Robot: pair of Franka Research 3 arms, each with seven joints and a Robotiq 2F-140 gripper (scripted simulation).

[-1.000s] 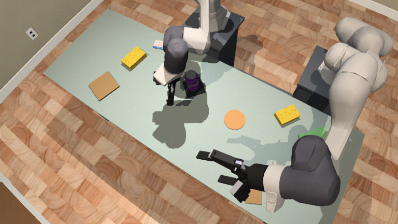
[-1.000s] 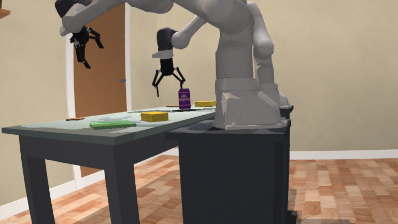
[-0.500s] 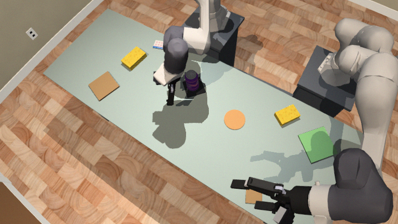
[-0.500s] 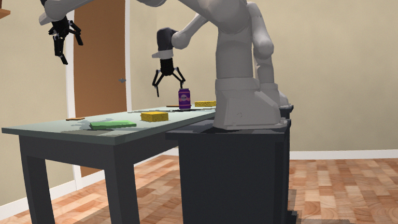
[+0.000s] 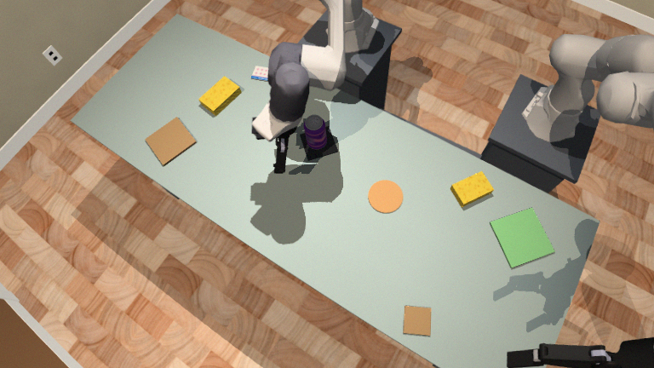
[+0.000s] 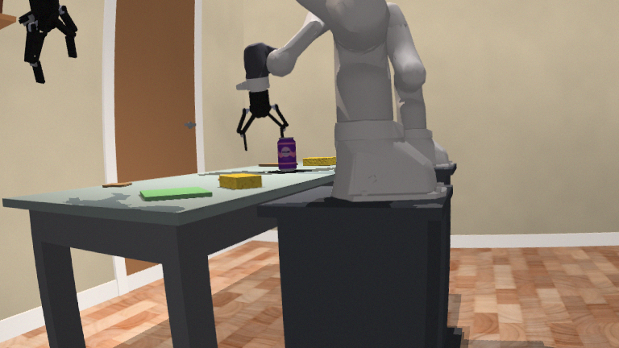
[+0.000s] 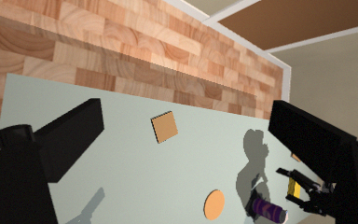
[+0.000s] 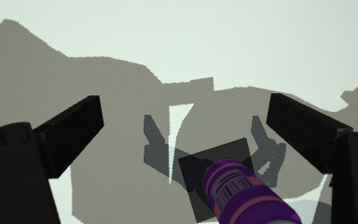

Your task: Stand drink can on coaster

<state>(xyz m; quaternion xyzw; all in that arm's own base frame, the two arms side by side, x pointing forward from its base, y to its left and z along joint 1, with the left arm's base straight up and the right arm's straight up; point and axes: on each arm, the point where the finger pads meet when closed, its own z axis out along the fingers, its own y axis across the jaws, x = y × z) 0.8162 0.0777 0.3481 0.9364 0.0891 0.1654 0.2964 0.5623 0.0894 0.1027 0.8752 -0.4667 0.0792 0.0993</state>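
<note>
- My right jaws [image 5: 282,149] [image 6: 263,142] were spread fully open, gripping nothing, above and near the drink can [image 5: 315,131] [image 6: 286,155] [image 7: 268,211] [image 8: 247,196].
- My left jaws [image 5: 523,358] [image 6: 56,68] were also wide open and held nothing, raised well apart from the can.
- The can stood upright on a black square [image 5: 329,150] [image 6: 280,172] [image 7: 252,206] [image 8: 191,163], not on cork.
- I saw the round cork coaster [image 5: 385,196] [image 7: 214,204] lying flat on the counter [image 5: 337,248] [image 6: 91,212] [image 7: 126,163] [image 8: 140,28], apart from the can, its top bare.
- Between that coaster and the green square [image 5: 522,237] [image 6: 176,192] sat one yellow sponge [image 5: 472,189] [image 6: 240,180].
- Another yellow block [image 5: 220,94] [image 6: 318,160] [image 7: 294,188] lay near the larger brown square [image 5: 171,140] [image 6: 270,164] [image 7: 296,158].
- Nothing stood between can and coaster in my top view.
</note>
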